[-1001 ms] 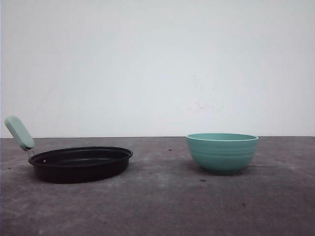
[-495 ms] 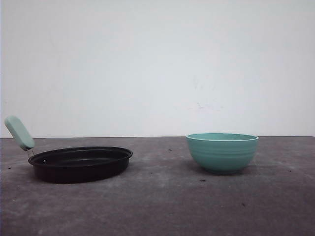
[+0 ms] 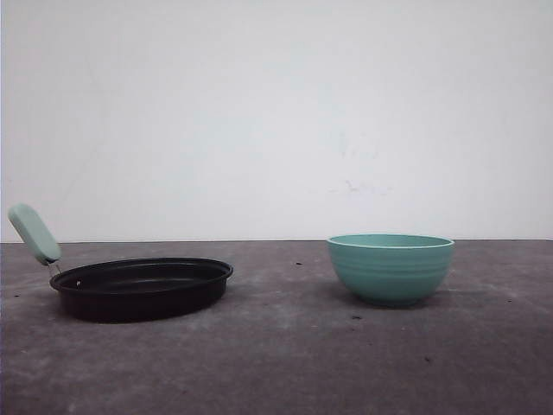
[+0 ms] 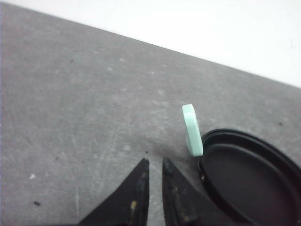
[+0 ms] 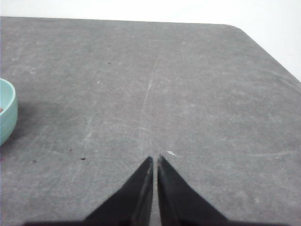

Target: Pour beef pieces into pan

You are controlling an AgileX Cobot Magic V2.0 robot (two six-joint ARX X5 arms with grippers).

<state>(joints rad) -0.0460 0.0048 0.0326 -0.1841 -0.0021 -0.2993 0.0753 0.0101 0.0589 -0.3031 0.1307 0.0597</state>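
Observation:
The black pan point(image 3: 138, 292) rests at the table's left, its mint-green handle point(image 3: 34, 233) pointing up and left. A teal ribbed bowl point(image 3: 390, 268) stands to the right; its wall hides the beef pieces. In the left wrist view, my left gripper point(image 4: 154, 162) hovers over bare table just beside the handle point(image 4: 192, 131) and the pan point(image 4: 254, 181), its fingers nearly together with nothing between them. My right gripper point(image 5: 155, 159) is shut and empty over bare table, well clear of the bowl point(image 5: 5, 115) that shows at the frame's edge.
The grey table point(image 3: 285, 354) runs back to a white wall. Its rounded far corner point(image 5: 237, 29) shows in the right wrist view. A wide stretch of table lies between pan and bowl.

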